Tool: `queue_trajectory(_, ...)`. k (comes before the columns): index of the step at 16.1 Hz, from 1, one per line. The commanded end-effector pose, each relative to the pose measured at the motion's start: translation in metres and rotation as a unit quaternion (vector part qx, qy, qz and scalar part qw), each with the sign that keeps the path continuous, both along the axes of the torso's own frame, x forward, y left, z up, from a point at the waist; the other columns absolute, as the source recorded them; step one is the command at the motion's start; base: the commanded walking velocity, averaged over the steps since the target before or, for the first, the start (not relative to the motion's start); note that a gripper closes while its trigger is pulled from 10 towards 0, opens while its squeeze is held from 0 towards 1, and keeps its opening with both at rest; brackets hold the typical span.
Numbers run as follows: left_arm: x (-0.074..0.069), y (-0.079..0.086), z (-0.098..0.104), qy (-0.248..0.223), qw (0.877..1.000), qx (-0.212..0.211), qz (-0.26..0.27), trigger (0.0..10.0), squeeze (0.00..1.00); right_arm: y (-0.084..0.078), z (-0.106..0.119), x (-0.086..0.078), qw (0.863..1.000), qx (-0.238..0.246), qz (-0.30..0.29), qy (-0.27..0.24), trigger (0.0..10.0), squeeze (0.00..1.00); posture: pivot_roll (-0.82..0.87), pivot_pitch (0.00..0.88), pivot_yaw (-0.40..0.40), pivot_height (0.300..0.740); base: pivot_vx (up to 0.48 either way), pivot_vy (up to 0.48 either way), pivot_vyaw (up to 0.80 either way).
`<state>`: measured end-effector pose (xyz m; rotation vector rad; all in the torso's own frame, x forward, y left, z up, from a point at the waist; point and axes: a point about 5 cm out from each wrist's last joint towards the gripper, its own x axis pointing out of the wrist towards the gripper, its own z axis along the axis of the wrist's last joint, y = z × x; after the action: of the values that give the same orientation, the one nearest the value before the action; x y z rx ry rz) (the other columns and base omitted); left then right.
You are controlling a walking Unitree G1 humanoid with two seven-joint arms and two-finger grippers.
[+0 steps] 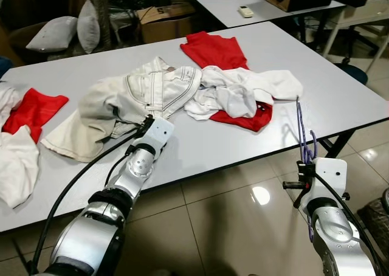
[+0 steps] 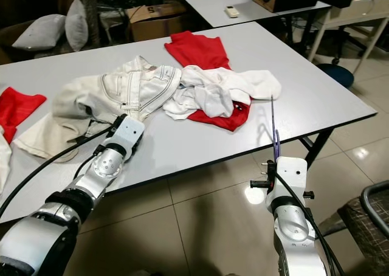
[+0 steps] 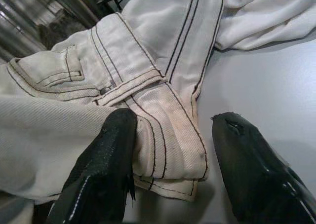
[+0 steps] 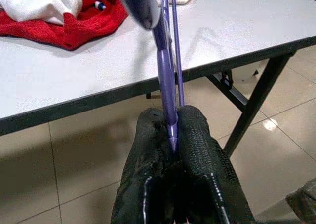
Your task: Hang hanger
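- The purple hanger [image 4: 166, 61] is clamped in the right gripper [image 4: 170, 135] and stands upright, just off the near right edge of the grey table [image 1: 340, 87]. Held this way it stays clear of the clothes while a garment is made ready — a judgement from the layout.
- Right jaws: pressed together on the hanger's lower bar. The two black pads meet on either side of it, and the thin wire runs up and away from them toward the table.
- The left gripper [image 3: 173, 150] lies low over the near part of the table, at the near edge of the cream jeans [image 1: 140, 100]. This placement suits a grasp on the garment, probably to lift or spread it for the hanger.
- Left jaws: apart. A folded, stitched hem of the jeans lies between the two fingers; the left finger [image 3: 106, 155] appears to touch the cloth, while the other rests beside it over bare tabletop. Nothing is gripped yet.
- A white garment [image 1: 237, 90] and a red garment [image 1: 216, 50] are heaped just right of the jeans, mid-table — overlapping one another and touching the jeans.
- More red and white cloth [image 1: 24, 121] lies at the far left, well apart from both grippers.
- No rail or hook is discernible.
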<state>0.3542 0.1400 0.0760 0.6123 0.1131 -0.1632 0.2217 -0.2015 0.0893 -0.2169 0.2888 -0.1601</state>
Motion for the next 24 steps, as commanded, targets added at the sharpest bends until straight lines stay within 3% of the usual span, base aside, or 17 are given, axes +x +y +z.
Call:
queue_trajectory(1, 0.001, 0.000, -0.001, 0.011, 1.000, 0.019, -0.007, 10.0, 0.00, 0.002, -0.001, 0.000, 1.000, 0.001, 0.007, 0.008, 10.0, 0.00, -0.17, 0.006, 0.086, 0.740, 0.000, 0.000, 0.00)
queue_trajectory(4, 0.005, 0.012, 0.000, 0.007, 0.995, 0.091, 0.040, 10.0, 0.00, -0.003, 0.000, -0.003, 1.000, -0.006, 0.003, 0.009, 10.0, 0.00, -0.20, 0.009, 0.092, 0.740, 0.000, 0.000, 0.00)
queue_trajectory(7, 0.005, 0.019, -0.001, 0.023, 0.993, 0.103, 0.058, 10.0, 0.00, -0.005, 0.002, -0.005, 1.000, -0.010, 0.000, 0.009, 10.0, 0.00, -0.21, 0.009, 0.097, 0.740, 0.000, 0.000, 0.00)
queue_trajectory(8, 0.005, 0.020, -0.002, 0.027, 0.993, 0.102, 0.060, 7.3, 0.00, -0.005, 0.002, -0.005, 1.000, -0.011, -0.001, 0.009, 10.0, 0.00, -0.21, 0.009, 0.097, 0.740, 0.000, 0.000, 0.00)
queue_trajectory(9, 0.005, 0.020, -0.002, 0.032, 0.993, 0.100, 0.059, 1.6, 0.00, -0.006, 0.002, -0.005, 1.000, -0.011, -0.001, 0.009, 10.0, 0.00, -0.21, 0.009, 0.097, 0.740, 0.000, 0.000, 0.00)
queue_trajectory(10, 0.005, 0.021, -0.004, 0.038, 0.993, 0.098, 0.061, 0.0, 0.00, -0.006, 0.002, -0.005, 1.000, -0.012, -0.002, 0.009, 10.0, 0.00, -0.22, 0.008, 0.096, 0.740, 0.000, 0.000, 0.00)
queue_trajectory(18, 0.002, 0.031, -0.008, 0.064, 0.991, 0.083, 0.079, 0.0, 0.00, -0.002, 0.001, -0.003, 1.000, -0.009, 0.002, 0.010, 10.0, 0.00, -0.20, 0.006, 0.094, 0.740, 0.000, 0.000, 0.00)
queue_trajectory(24, 0.003, 0.033, -0.007, 0.081, 0.994, 0.038, 0.058, 0.0, 0.00, -0.002, 0.002, 0.000, 1.000, -0.009, 0.003, 0.008, 10.0, 0.00, -0.20, 0.000, 0.090, 0.740, 0.000, 0.000, 0.00)
